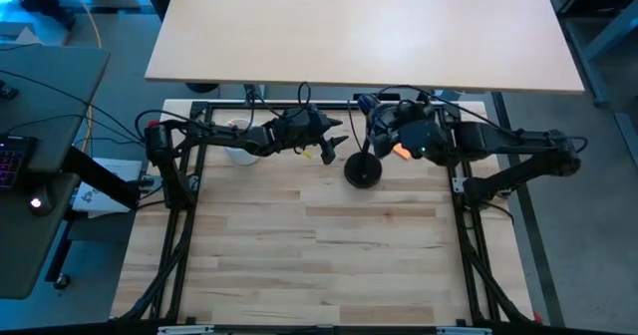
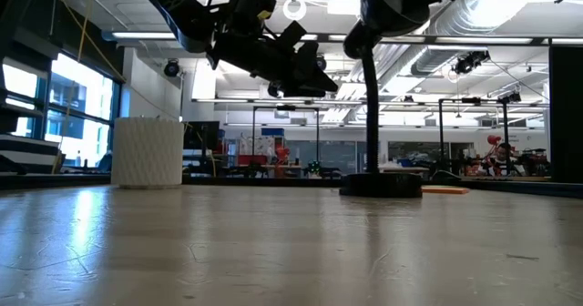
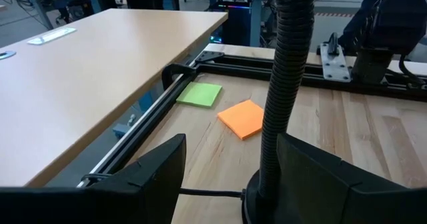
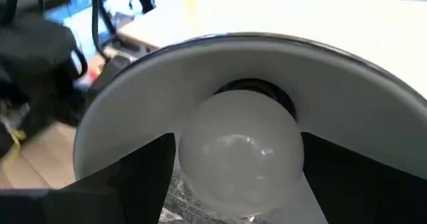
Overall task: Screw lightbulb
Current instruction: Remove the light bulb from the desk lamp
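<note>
While round the lightbulb point(image 4: 237, 151), right fingers point(image 4: 133, 177); left fingers point(image 3: 153, 184) parted, empty, over wooden table point(image 1: 329, 255).

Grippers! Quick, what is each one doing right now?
Left gripper: open, fingers short of the lamp's neck, no contact visible.
Right gripper: fingers around the lightbulb in the lamp shade.

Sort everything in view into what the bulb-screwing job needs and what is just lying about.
Needed for the job:
- lightbulb, sitting in the lamp shade between the right gripper fingers
- black desk lamp, its neck in front of the open left gripper

Lying about:
- white cup
- orange sticky pad
- green sticky pad
</note>
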